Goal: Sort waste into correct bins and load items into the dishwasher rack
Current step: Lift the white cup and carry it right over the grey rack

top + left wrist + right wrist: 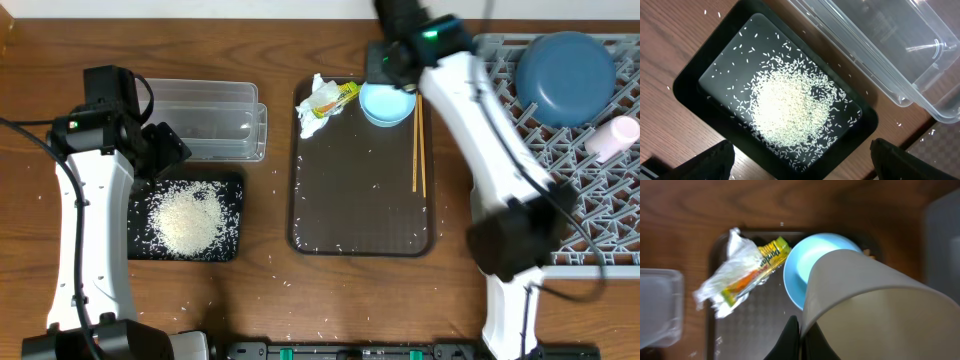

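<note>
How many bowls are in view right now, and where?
2. The dark-blue bowl sits in the grey rack, near its back edge. The light-blue bowl rests in the brown tray's back right corner. I see no others.

The only writing that can be read stands on the small yellow wrapper [771, 255], which lies on the dark brown tray [755, 327] against the crumpled white tissue [740, 250]. In the right wrist view a single line of dark, slanted letters runs along the wrapper's yellow end. The word seems to begin "Pand". Its last letters blur, so the whole word cannot be made out for certain. Further down, the wrapper shows an orange patch whose print is illegible. In the overhead view the same wrapper [341, 96] is too small to read.
</note>
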Controlling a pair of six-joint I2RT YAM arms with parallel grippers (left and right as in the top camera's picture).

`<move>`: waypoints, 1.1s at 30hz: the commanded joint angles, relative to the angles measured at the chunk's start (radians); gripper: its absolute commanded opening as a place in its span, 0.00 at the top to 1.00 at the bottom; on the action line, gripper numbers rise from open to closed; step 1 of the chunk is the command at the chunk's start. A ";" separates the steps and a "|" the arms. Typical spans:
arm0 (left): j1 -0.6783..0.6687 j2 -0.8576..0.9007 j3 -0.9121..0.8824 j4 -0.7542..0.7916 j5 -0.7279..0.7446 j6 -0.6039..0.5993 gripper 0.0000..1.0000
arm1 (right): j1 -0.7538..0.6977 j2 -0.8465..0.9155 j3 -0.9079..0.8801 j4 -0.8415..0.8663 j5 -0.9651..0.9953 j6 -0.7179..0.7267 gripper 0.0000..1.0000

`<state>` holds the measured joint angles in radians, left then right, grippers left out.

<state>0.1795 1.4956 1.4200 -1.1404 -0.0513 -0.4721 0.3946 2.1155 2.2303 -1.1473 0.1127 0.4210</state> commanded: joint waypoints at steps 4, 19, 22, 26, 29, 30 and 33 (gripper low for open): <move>0.002 -0.014 -0.002 0.000 -0.001 -0.005 0.10 | -0.180 -0.190 0.034 -0.169 0.007 0.000 0.99; 0.002 -0.014 -0.002 0.000 -0.001 -0.005 0.10 | -0.771 -0.231 -0.039 -0.465 -0.752 -0.628 0.99; 0.002 -0.014 -0.002 0.000 -0.001 -0.005 0.10 | -0.858 -0.231 -0.091 -0.481 -0.824 -0.697 0.99; 0.002 -0.014 -0.002 0.000 -0.001 -0.005 0.10 | -0.956 -0.230 -0.199 -0.474 -1.008 -0.802 0.99; 0.002 -0.014 -0.002 0.000 -0.001 -0.005 0.10 | -1.009 -0.230 -0.308 -0.454 -1.134 -0.869 0.99; 0.002 -0.014 -0.002 0.000 -0.001 -0.005 0.10 | -1.024 -0.230 -0.352 -0.438 -1.167 -0.887 0.99; 0.002 -0.014 -0.002 0.000 -0.001 -0.005 0.10 | -1.052 -0.230 -0.480 -0.363 -1.244 -0.898 0.99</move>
<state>0.1795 1.4956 1.4197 -1.1400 -0.0513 -0.4721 -0.6361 1.8858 1.8343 -1.5398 -0.9482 -0.3958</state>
